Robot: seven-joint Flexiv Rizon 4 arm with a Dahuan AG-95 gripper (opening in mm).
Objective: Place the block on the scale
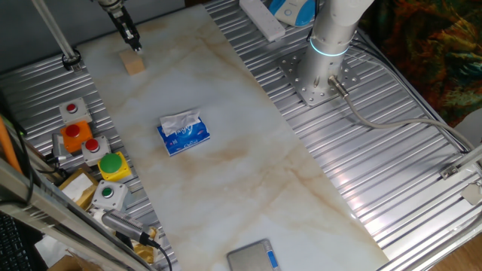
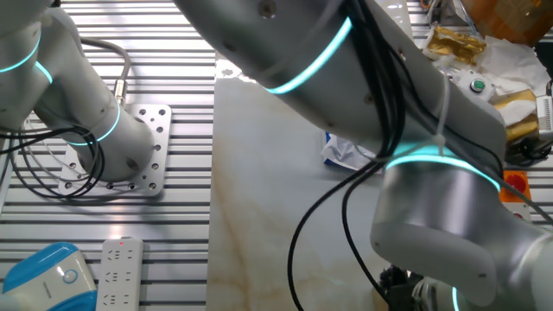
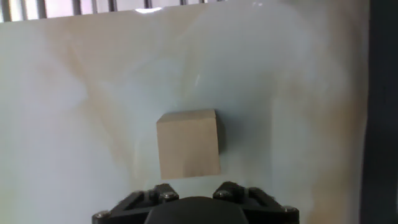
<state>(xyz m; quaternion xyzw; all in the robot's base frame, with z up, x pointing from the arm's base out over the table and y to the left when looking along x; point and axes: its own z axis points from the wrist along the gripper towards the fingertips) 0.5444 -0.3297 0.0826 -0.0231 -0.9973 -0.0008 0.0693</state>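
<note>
A: Nearest to the camera in one fixed view lies the scale (image 1: pixel 254 256), at the near edge of the marble table (image 1: pixel 248 143), partly cut by the frame. What comes after it?

B: Going down in size: the tissue pack (image 1: pixel 183 133) in the middle, then the block (image 1: pixel 134 63) at the far left, well apart from the scale.

A: And the gripper (image 1: pixel 132 43)?

B: It hangs just above the block. The hand view shows the block (image 3: pixel 188 144) lying free on the marble. The gripper is partly open and holds nothing.

A: So which step?

B: I judge it is the approach. Next the gripper must descend, with its fingers on both sides of the block, and close.
</note>
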